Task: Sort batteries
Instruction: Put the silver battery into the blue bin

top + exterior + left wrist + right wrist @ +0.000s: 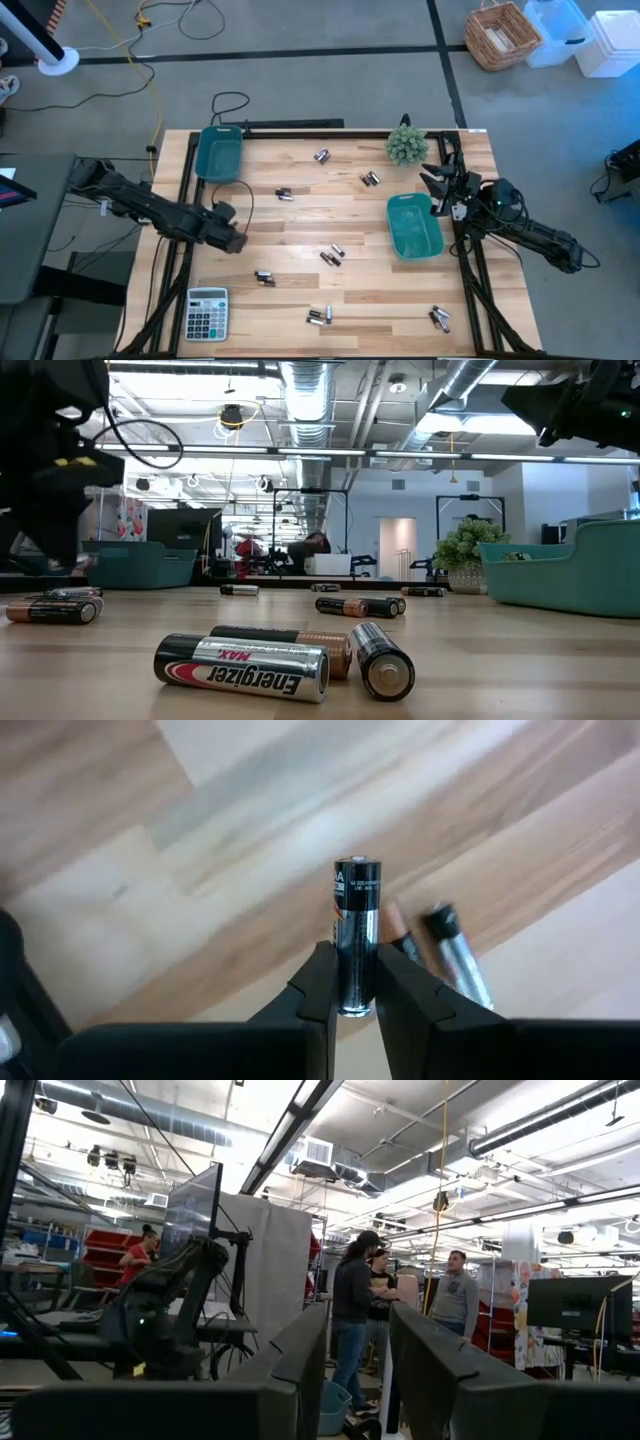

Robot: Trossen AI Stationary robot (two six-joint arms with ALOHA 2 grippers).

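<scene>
The left pincer (355,982) is clamped on a dark battery (356,935), which stands out forward from between the two fingers, its capped end pointing away from the wrist. Below it on the desk (300,215) lie two more batteries (440,955), side by side and just beside the held one as the left wrist view shows them. In the high view the left arm reaches in from the desk's left edge, with its pincer (232,238) over the left-centre boards, above a pair of batteries (264,278). Other batteries (331,256) are scattered in small groups across the desk. The right pincer (443,185) hangs part open and empty by the right-hand teal bin (414,228), its arm folded at the desk's right edge.
</scene>
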